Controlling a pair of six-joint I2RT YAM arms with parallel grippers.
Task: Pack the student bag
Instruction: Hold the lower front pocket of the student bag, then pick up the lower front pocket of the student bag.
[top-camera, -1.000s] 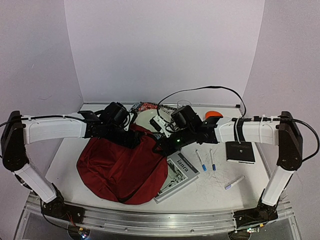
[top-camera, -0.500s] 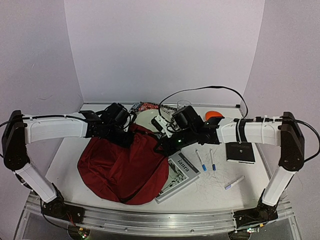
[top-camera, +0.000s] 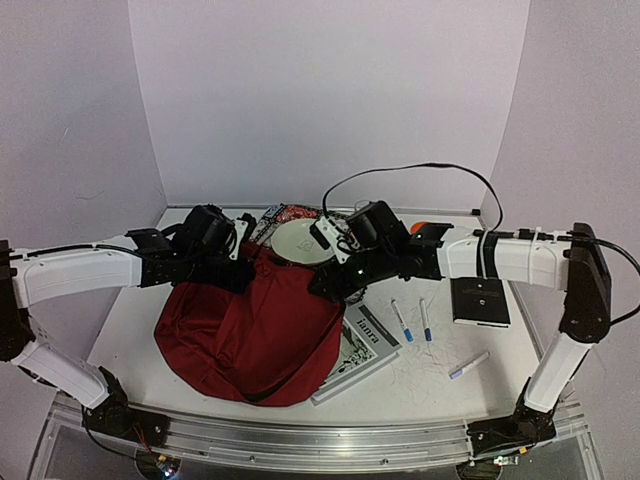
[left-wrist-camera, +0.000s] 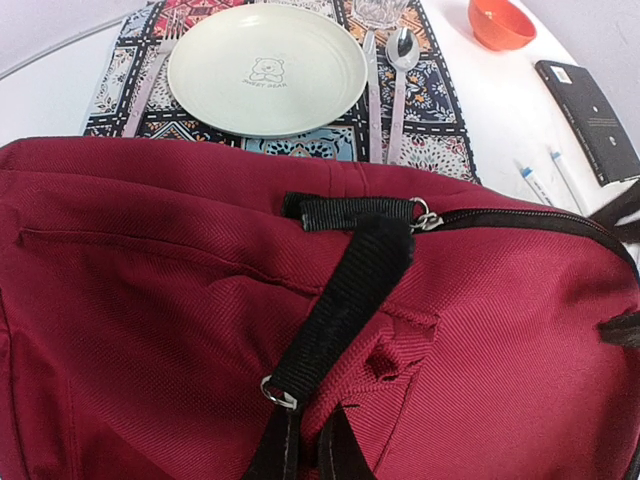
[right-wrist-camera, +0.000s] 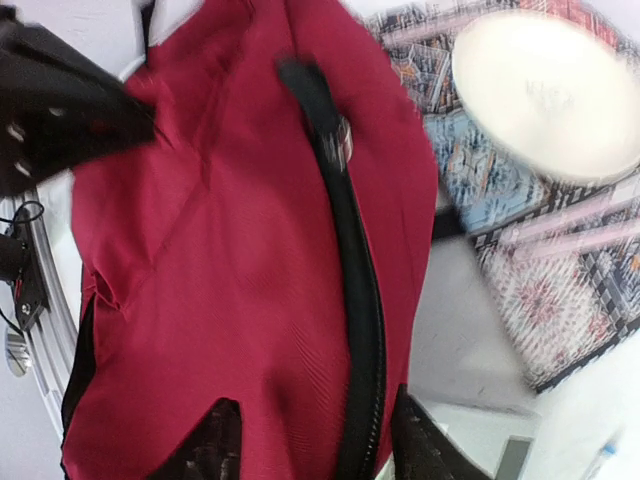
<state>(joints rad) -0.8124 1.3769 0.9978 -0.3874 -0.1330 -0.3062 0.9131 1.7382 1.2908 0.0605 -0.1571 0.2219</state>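
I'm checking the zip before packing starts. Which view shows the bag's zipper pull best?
Left wrist: the zipper pull sits sharp and near centre on the student bag. Right wrist shows the zipper track only motion-blurred. In the top external view, the pull is too small to make out.

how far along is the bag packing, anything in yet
Done: nothing looks packed. The bag has its zip shut as far as it shows. In hand: the left gripper and right gripper are at the bag's top, the right one's fingers either side of the zip. Left: open it, then load the book, pens, marker and black case, all lying loose beside it.
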